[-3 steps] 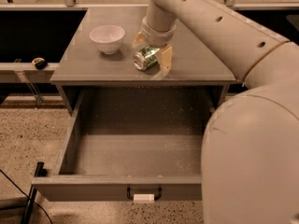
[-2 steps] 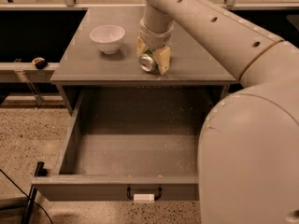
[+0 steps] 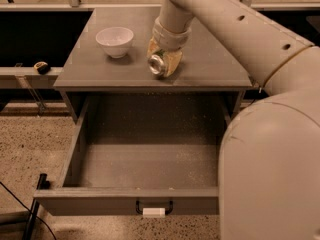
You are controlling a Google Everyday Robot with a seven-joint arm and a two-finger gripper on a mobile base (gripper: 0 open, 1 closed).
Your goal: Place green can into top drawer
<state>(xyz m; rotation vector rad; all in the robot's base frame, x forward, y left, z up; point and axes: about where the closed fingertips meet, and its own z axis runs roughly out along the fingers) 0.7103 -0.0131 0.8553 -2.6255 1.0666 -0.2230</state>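
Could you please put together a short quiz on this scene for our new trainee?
1. True or false: the can already lies in the drawer.
2. What stands on the cabinet top, left of the gripper in the camera view? A) a plate B) a white bowl C) a mug
3. Fill in: the gripper is shut on the ____.

Key: 1 false, the gripper holds the can over the cabinet top and the drawer stands open below; 2 B; 3 can.
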